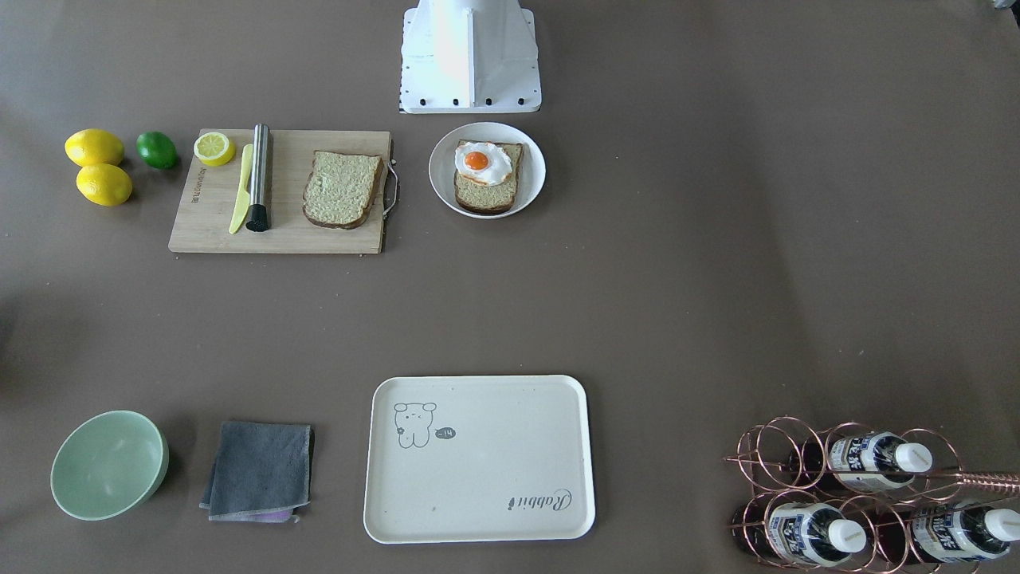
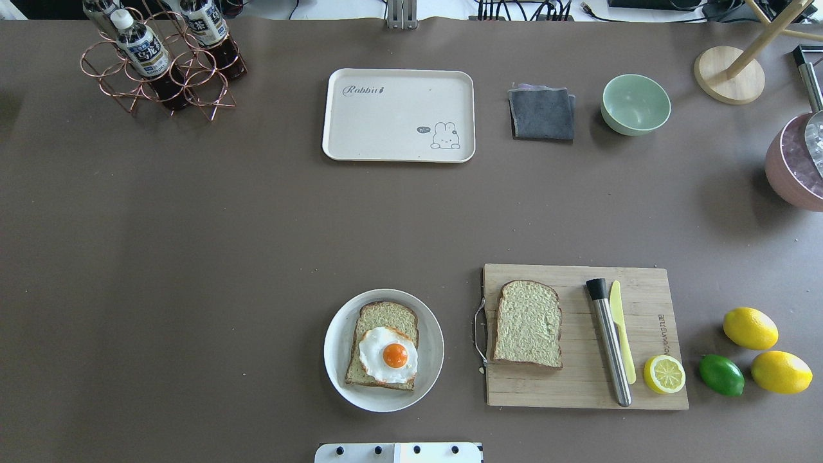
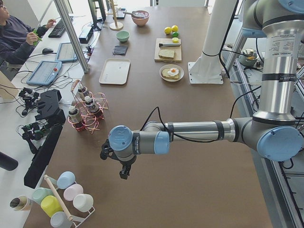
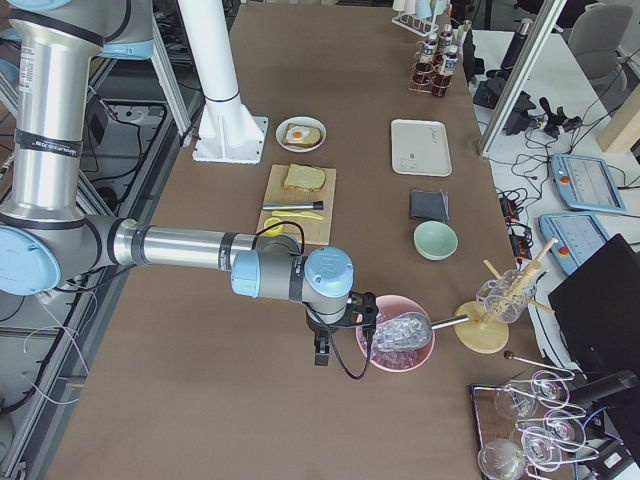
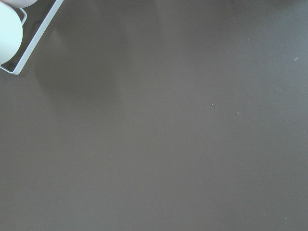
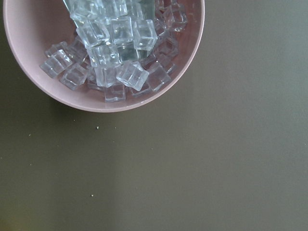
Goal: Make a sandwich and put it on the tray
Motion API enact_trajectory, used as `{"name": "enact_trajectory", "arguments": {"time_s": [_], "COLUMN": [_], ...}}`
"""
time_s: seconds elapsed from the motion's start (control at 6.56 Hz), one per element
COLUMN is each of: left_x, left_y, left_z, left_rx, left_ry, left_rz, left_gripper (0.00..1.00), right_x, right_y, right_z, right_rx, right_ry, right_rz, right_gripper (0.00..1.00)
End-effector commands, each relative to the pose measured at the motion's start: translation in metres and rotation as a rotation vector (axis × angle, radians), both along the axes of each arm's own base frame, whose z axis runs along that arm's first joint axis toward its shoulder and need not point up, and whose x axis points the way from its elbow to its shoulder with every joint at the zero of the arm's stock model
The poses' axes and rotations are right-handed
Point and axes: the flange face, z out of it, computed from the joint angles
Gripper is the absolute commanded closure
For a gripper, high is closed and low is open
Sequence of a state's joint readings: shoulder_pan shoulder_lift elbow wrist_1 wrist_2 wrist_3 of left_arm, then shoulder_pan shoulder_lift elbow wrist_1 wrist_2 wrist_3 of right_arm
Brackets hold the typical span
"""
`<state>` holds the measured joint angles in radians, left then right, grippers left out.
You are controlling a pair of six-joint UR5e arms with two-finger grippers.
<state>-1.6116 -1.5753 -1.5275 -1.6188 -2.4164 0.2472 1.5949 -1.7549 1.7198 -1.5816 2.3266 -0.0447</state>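
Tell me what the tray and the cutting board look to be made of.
The tray looks like matte cream plastic or fibre composite: smooth, faintly speckled, rolled rim. The cutting board looks like pale bamboo or wood: parallel strips, visible grain, dull finish.

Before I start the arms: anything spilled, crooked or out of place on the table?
Nothing spilled or damaged. Only oddity: the egg sits off-centre, toward one corner of the bread slice on the plate. The other slice lies flat on the cutting board.
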Motion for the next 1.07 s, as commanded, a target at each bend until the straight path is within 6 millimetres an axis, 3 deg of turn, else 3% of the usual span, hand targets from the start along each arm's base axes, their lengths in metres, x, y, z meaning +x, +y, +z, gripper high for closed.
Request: {"name": "enact_trajectory", "arguments": {"time_s": [0.0, 0.46, 0.92], "left_x": [0.000, 0.001, 0.011], "left_y": [0.001, -0.011, -0.020], "left_z": [-0.024, -0.047, -0.092], "left_rx": [0.011, 0.019, 0.169], "left_ry": [0.009, 0.013, 0.052], "left_rz": [-0.022, -0.065, -0.043], "left_gripper": [0.02, 0.02, 0.02], "right_x": [0.000, 0.000, -0.001], "right_y": [-0.001, -0.007, -0.010], "right_z": [-0.008, -0.015, -0.027], "right_rx": [0.017, 0.029, 0.054], "right_ry": [-0.002, -0.006, -0.013], "right_rz": [0.000, 0.004, 0.002], "right_gripper": [0.00, 0.00, 0.00]}}
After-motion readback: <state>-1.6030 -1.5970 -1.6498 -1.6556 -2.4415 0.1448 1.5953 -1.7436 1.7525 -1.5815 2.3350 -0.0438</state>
